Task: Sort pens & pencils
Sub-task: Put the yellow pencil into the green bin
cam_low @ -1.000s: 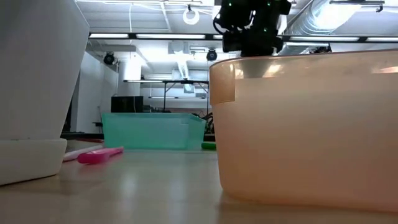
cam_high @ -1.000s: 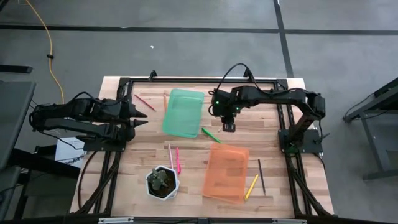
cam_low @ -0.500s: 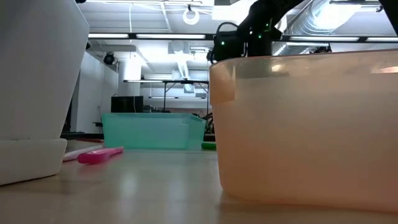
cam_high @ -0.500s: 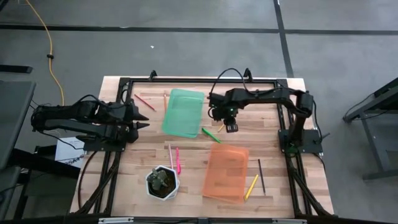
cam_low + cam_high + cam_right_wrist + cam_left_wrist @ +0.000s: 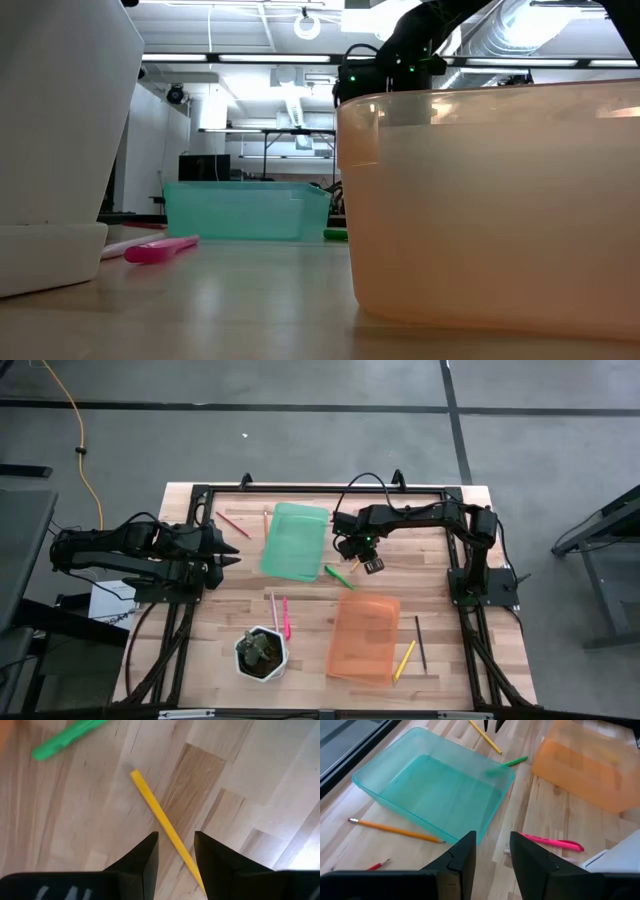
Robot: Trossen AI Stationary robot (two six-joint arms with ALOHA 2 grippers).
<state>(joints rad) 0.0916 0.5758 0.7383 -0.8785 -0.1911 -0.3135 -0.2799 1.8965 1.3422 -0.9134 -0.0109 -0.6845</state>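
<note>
My right gripper [image 5: 176, 851] [image 5: 367, 564] is open, low over the table between the green tray [image 5: 295, 541] and the orange tray [image 5: 365, 637]. Its fingers stand on either side of a yellow pencil [image 5: 162, 830] lying flat on the wood, without touching it. A bright green pen [image 5: 70, 739] [image 5: 338, 576] lies beside it. A pink pen [image 5: 286, 617] and a pale peach stick [image 5: 274, 610] lie near the plant pot. A second yellow pencil [image 5: 404, 659] and a dark brown one [image 5: 420, 643] lie right of the orange tray. My left gripper [image 5: 492, 856] [image 5: 232, 546] waits open, left of the green tray.
A white hexagonal plant pot [image 5: 261, 653] stands near the near edge. A red-brown pencil [image 5: 232, 524] and an orange-yellow one [image 5: 395, 830] lie left of the green tray. The dark frame rails [image 5: 320, 489] border the table. In the low view the orange tray [image 5: 490, 200] hides my right gripper.
My right gripper has come down toward the table over the yellow pencil, its wrist swinging a little toward the table's left; in the low view it sinks behind the orange tray's rim. The pens and trays have stayed where they were.
</note>
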